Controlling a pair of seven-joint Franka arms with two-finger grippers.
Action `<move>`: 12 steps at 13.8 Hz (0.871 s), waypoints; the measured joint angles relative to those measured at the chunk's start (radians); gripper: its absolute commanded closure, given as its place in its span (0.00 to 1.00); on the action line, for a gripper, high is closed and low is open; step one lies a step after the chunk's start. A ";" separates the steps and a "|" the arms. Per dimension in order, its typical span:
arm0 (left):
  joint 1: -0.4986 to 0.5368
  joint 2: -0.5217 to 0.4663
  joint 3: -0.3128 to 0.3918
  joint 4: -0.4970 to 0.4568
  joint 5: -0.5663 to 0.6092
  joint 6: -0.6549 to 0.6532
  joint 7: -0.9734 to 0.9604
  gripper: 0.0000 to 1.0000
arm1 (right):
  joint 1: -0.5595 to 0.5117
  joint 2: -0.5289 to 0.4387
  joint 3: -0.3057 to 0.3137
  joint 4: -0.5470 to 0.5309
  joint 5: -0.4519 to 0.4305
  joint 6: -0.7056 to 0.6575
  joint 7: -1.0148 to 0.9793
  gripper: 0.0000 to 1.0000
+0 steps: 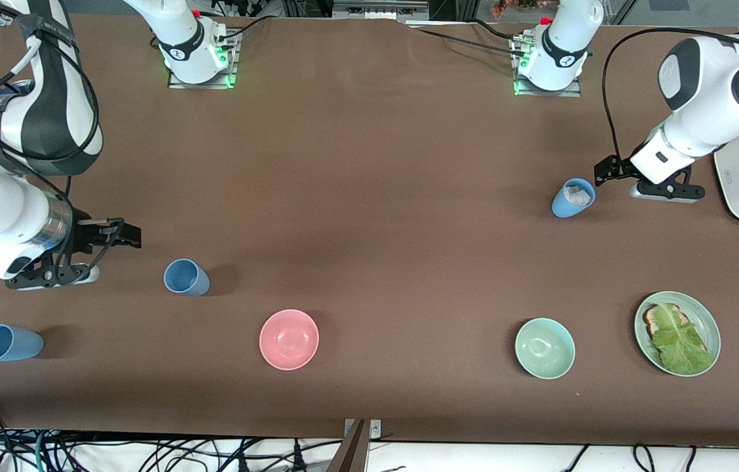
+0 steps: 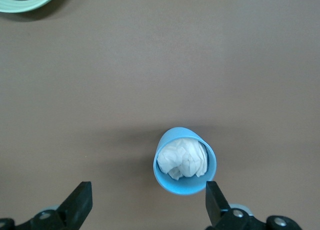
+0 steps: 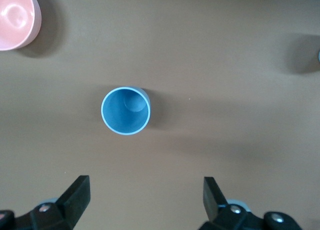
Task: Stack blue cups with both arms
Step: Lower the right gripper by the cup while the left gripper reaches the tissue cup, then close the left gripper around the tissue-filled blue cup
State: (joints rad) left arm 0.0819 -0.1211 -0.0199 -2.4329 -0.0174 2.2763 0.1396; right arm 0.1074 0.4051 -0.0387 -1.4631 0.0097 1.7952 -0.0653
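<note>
Three blue cups on table, unstacked: stuffed cup [image 1: 572, 197] beside left gripper [image 1: 607, 170]; empty cup [image 1: 186, 277] near right gripper [image 1: 126, 235]; third cup [image 1: 8, 343] nearer the camera. Both grippers wide open, empty. Center jaws over rim, descend straight, close gently.

Three cups [image 1: 186, 277] upright — bowls [image 1: 289, 339] nearer camera.

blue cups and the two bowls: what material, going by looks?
Three small blue handleless cups: likely matte plastic, with even colour and no glints. One holds a crumpled white wad, paper or cloth. Round pink bowl and round mint-green bowl: glossy, with highlights inside; glazed ceramic or hard plastic, can't tell.
</note>
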 measured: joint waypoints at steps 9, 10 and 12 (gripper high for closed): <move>0.001 0.003 0.000 -0.112 0.000 0.172 0.001 0.00 | 0.001 0.057 0.000 0.051 0.000 0.022 -0.005 0.00; 0.001 0.009 0.000 -0.117 0.000 0.192 0.002 0.00 | 0.001 0.057 0.000 0.051 0.000 0.022 -0.006 0.00; -0.001 0.022 -0.001 -0.133 0.000 0.236 0.003 0.00 | 0.001 0.057 0.000 0.052 0.000 0.022 -0.006 0.00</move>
State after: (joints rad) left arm 0.0808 -0.0987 -0.0214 -2.5663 -0.0174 2.5125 0.1425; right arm 0.1080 0.4626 -0.0383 -1.4111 0.0097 1.8167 -0.0710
